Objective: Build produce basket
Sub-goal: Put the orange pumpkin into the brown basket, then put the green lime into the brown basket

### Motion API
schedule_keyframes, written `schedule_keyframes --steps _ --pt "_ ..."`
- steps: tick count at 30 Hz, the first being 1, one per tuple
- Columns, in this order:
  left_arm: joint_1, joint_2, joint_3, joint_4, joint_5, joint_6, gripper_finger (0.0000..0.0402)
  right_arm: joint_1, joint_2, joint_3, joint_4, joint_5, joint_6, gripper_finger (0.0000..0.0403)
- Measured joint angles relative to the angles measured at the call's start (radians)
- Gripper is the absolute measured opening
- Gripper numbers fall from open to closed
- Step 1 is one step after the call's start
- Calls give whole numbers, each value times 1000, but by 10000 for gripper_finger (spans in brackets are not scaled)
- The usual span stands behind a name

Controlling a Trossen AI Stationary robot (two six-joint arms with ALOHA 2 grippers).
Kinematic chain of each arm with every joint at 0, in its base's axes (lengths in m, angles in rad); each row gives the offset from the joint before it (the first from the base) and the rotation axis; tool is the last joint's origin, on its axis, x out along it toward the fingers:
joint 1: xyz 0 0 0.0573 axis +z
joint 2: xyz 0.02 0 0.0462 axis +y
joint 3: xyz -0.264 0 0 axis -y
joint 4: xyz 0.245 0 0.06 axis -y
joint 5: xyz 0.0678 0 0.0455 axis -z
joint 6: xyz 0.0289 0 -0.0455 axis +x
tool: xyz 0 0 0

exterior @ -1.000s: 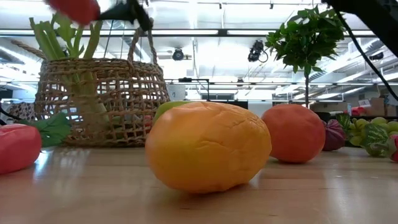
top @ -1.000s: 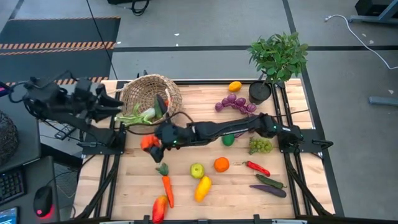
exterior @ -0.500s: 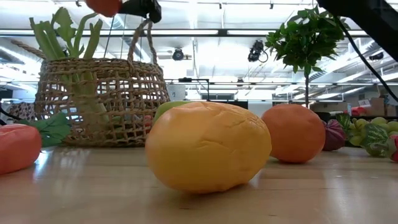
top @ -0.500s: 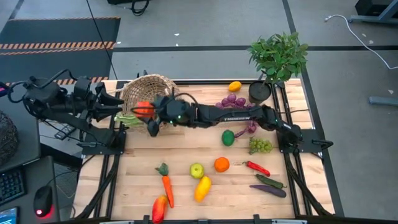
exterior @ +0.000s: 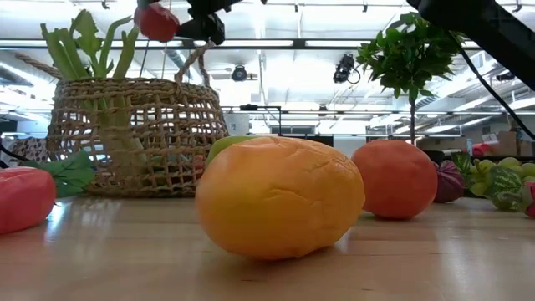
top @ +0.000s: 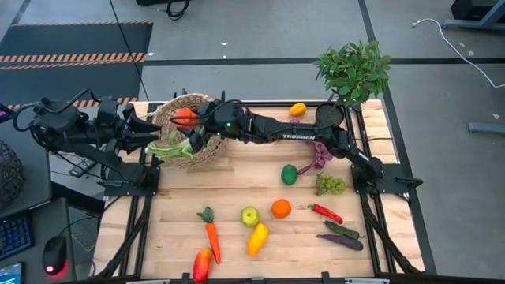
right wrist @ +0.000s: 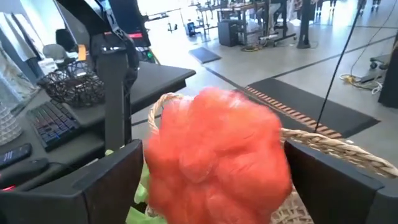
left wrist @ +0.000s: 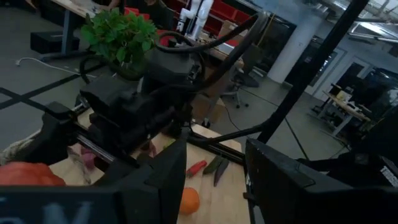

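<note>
Two arms at the basket

From above, the basket (top: 189, 130) sits at the table's far left, with the left gripper (top: 148, 131) beside its rim. Right wrist view shows the right gripper (right wrist: 214, 171) splayed around the tomato (right wrist: 214, 155); a second ago it hung over mid-table.

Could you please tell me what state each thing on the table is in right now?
Basket: upright, leek inside.
Tomato: above the basket, between the right tool's fingers.
Right tool: over the basket, fingers wide.
Left tool: at the basket's rim.
Leek: standing in the basket, leaves sticking out.
Carrot: lying on the table.
Potted plant: upright.
</note>
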State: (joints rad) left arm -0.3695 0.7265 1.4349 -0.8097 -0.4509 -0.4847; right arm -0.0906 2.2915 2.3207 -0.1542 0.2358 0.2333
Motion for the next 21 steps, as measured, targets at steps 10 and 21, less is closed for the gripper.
schedule_keyframes --steps 10,21 --pt "0 0 0 7 -27 0 172 -23 -46 31 7 -19 -34 394" --pt "0 7 0 7 -33 7 172 1 -219 31 -344 71 -68 388"
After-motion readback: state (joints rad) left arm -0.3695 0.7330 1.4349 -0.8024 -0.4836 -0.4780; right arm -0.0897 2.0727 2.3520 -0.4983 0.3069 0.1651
